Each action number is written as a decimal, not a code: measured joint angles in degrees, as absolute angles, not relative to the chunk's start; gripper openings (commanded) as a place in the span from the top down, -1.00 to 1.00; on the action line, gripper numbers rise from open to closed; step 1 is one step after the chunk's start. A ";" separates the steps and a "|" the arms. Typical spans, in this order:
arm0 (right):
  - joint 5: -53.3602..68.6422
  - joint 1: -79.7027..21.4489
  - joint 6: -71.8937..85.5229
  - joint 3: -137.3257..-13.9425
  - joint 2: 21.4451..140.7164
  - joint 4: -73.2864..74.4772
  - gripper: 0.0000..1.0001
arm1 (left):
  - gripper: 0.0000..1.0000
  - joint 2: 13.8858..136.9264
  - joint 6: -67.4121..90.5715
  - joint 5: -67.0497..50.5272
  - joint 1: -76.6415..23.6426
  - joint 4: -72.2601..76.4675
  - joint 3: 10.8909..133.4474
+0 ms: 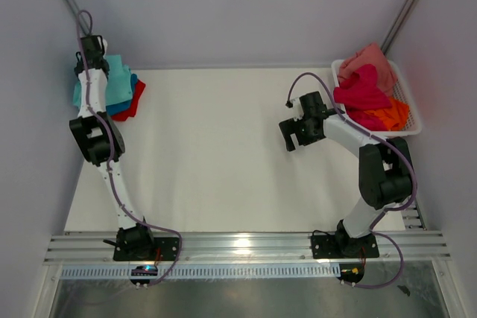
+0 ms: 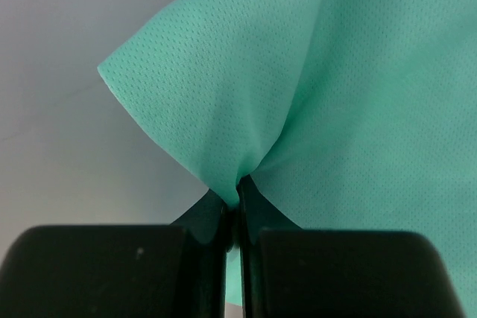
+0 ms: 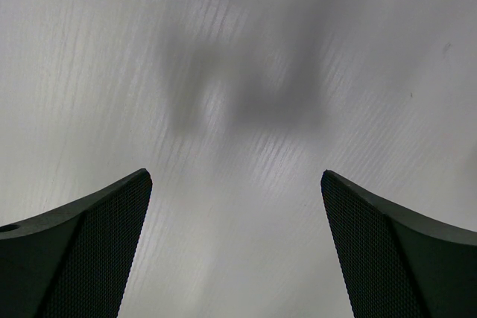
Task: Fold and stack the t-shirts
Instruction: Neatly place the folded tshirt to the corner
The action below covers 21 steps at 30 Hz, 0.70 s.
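Left gripper (image 2: 237, 200) on puckered mint-teal t-shirt (image 2: 358, 109)

a robotics lab cell: bare grey walls (image 1: 223, 13) around a white table (image 1: 223, 161), an aluminium mounting rail (image 1: 246, 246) along its near edge.

Top view, upper left: your left claw (image 2: 238, 202) is too small to read; left wrist view crops mint-teal t-shirt (image 2: 358, 109) at right.

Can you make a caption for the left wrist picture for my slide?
Left gripper shut, pinching a fold of the mint-teal t-shirt.
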<state>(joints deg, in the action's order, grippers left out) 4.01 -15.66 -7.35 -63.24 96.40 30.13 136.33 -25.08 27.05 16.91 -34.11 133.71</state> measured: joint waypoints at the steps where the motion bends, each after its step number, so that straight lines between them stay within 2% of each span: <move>1: 4.01 -15.66 -7.35 -63.24 96.40 30.13 -0.99 | 1.00 136.64 -24.16 26.26 16.91 -34.17 133.32; 9: 4.03 -15.66 -7.35 -63.24 96.55 30.28 -0.99 | 1.00 142.19 -19.55 23.35 16.53 -34.72 132.29; 21: 4.16 -15.66 -7.40 -63.24 97.14 30.46 -0.99 | 1.00 145.03 -20.91 28.12 16.08 -31.62 132.86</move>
